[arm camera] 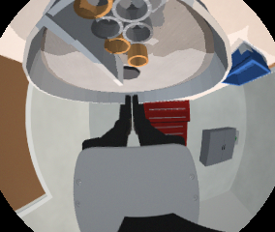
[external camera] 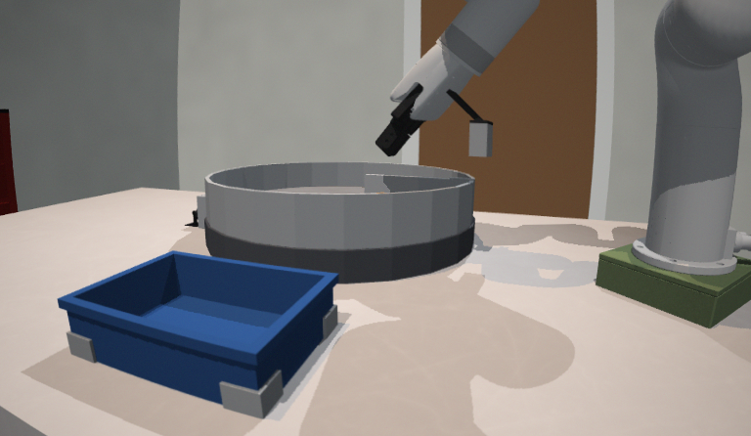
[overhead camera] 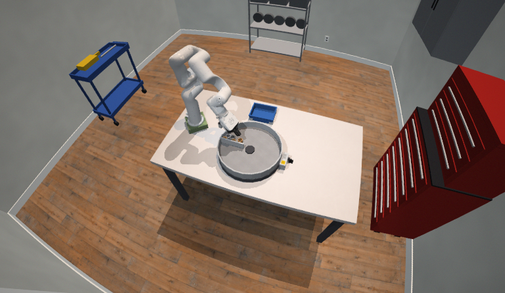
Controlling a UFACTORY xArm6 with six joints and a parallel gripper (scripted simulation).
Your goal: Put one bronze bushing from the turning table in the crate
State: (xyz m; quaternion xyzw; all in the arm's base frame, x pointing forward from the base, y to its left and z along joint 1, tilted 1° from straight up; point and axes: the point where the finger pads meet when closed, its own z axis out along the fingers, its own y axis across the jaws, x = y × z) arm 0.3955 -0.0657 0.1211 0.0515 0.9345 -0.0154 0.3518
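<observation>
The grey round turning table (overhead camera: 248,150) stands mid-table; it also shows in the exterior view (external camera: 338,210). A cluster of bushings (overhead camera: 234,138) sits by a divider wall inside it. The wrist view shows bronze bushings (arm camera: 93,7) (arm camera: 117,45) (arm camera: 137,61) among grey ones (arm camera: 133,6) (arm camera: 137,31). My gripper (external camera: 390,144) hangs tilted a little above the table's rim, over the cluster. Its fingers (arm camera: 132,119) are shut together with nothing between them. The blue crate (external camera: 198,321) (overhead camera: 263,112) is empty and stands beside the turning table.
The arm's green base (overhead camera: 195,122) sits at the table's left corner. A small control box (overhead camera: 285,159) is fixed to the turning table's right side. A dark hub (overhead camera: 250,149) marks its centre. A red tool cabinet (overhead camera: 439,152) stands to the right.
</observation>
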